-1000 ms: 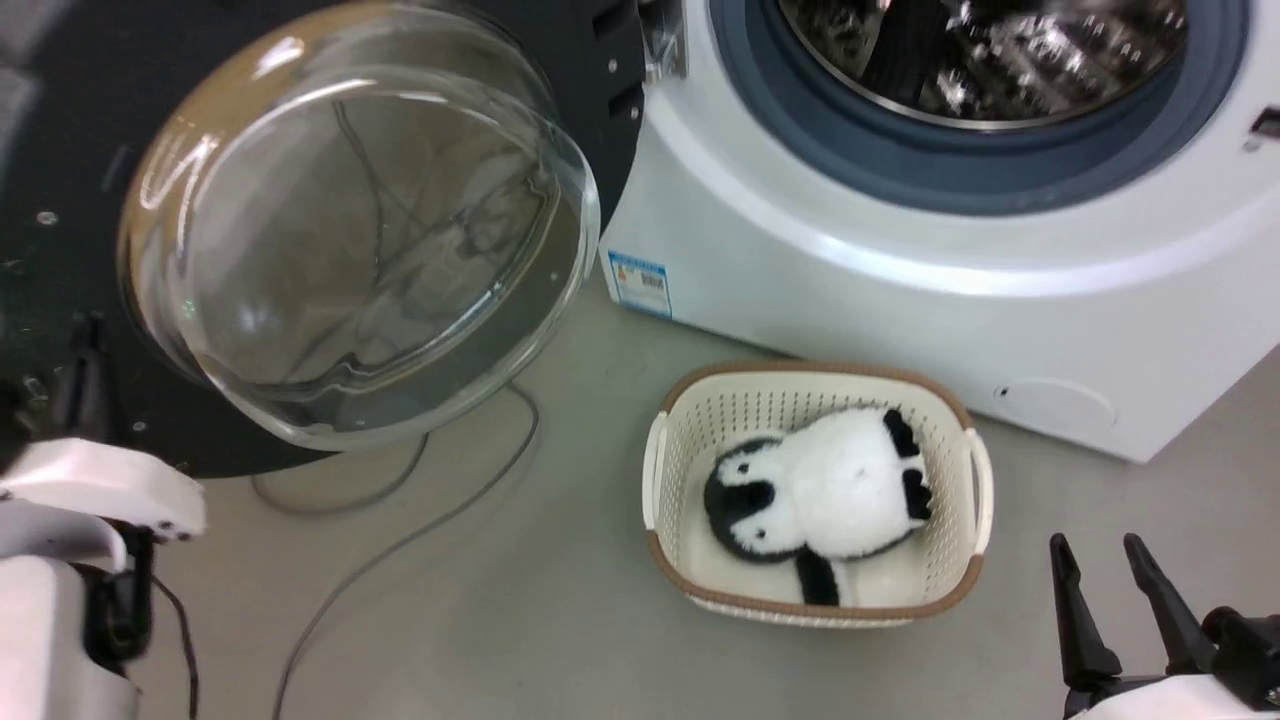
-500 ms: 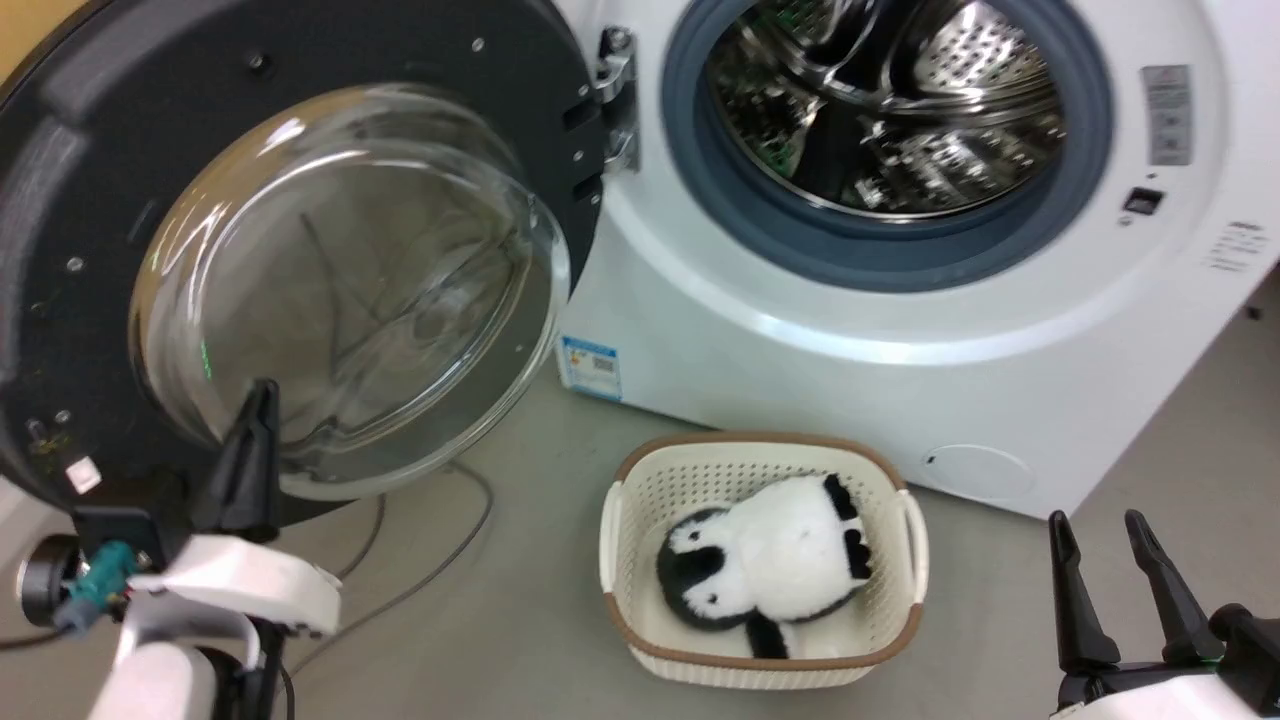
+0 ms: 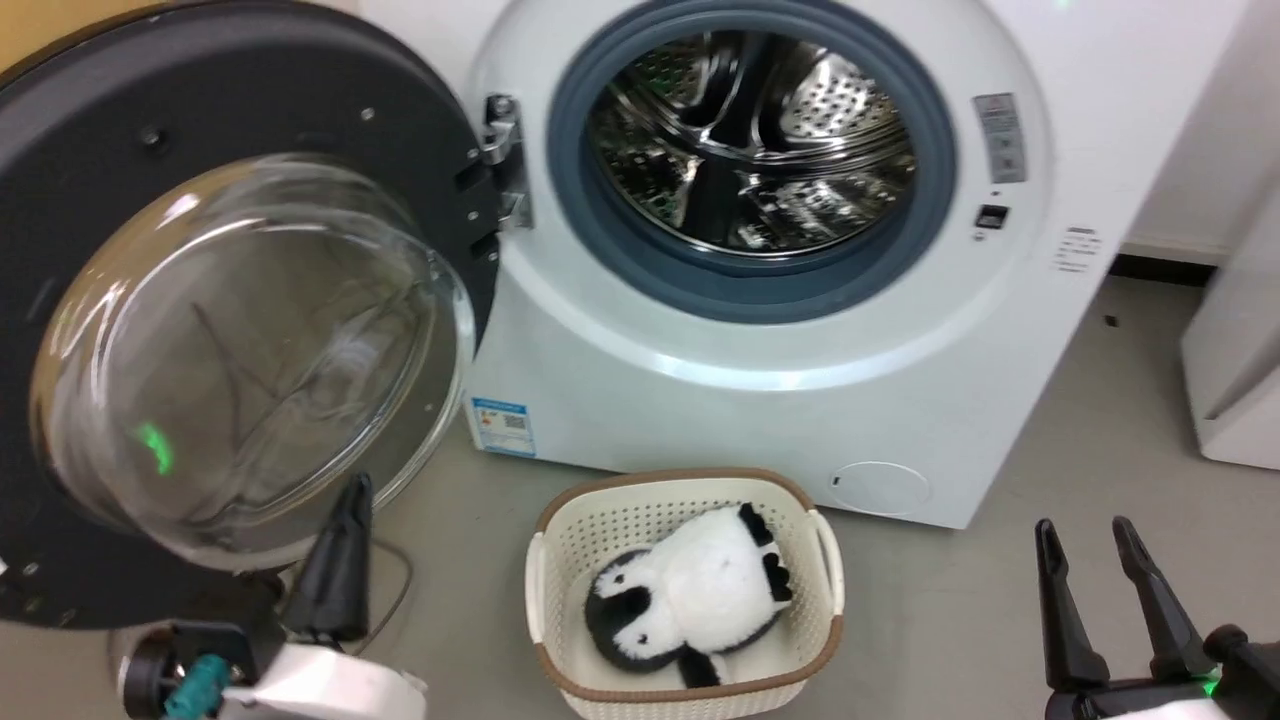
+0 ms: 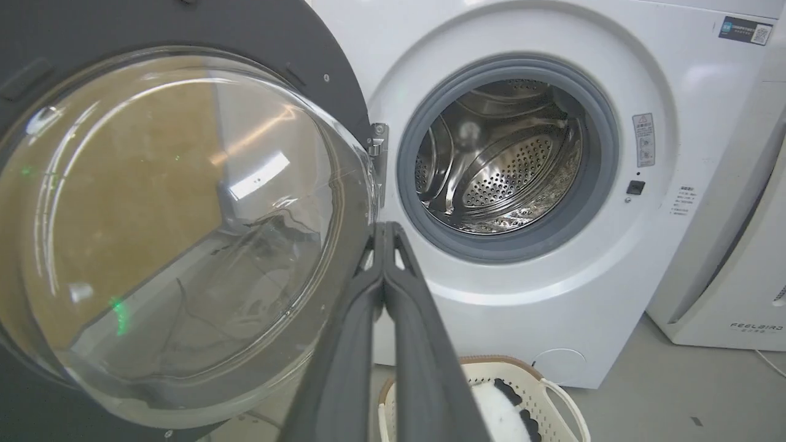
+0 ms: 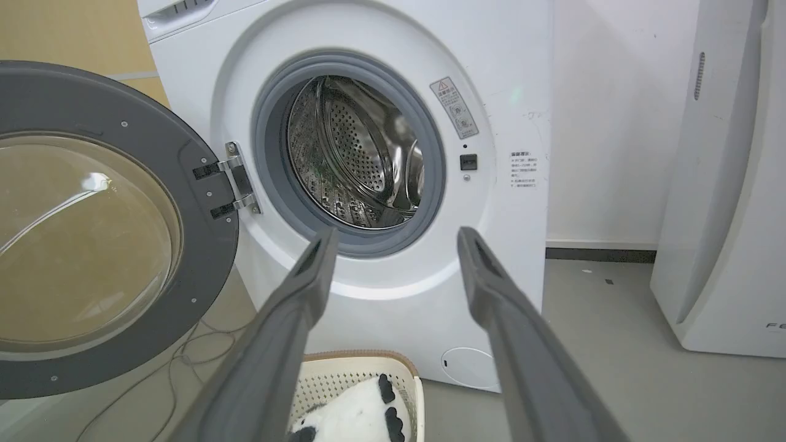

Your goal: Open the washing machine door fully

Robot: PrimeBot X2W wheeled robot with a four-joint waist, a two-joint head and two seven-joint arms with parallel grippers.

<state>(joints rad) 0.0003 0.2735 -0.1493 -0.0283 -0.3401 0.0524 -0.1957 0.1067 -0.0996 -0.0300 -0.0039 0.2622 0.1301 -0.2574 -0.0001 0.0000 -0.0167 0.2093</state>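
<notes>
A smooth grey floor (image 3: 950, 620) runs under the white FEELBIRD appliance (image 4: 737, 258). Just behind that appliance stands a plain white wall (image 5: 602, 123) with a dark skirting strip (image 5: 599, 253) along its foot. Well apart from the appliance is a tan wall panel (image 5: 67, 37).

Head camera tilts up; left gripper (image 3: 356, 488) slides right across the washing machine door (image 3: 250, 90).
The view lifts, so the washing machine (image 3: 700, 400) now shows its whole drum mouth (image 3: 750, 140), with a white appliance (image 3: 1235, 380) coming in at the far right. Against the door, the left gripper shifts from the dark face left of the glass bowl (image 3: 230, 360) to the bowl's lower right edge, nearer the hinge (image 3: 503, 160).
</notes>
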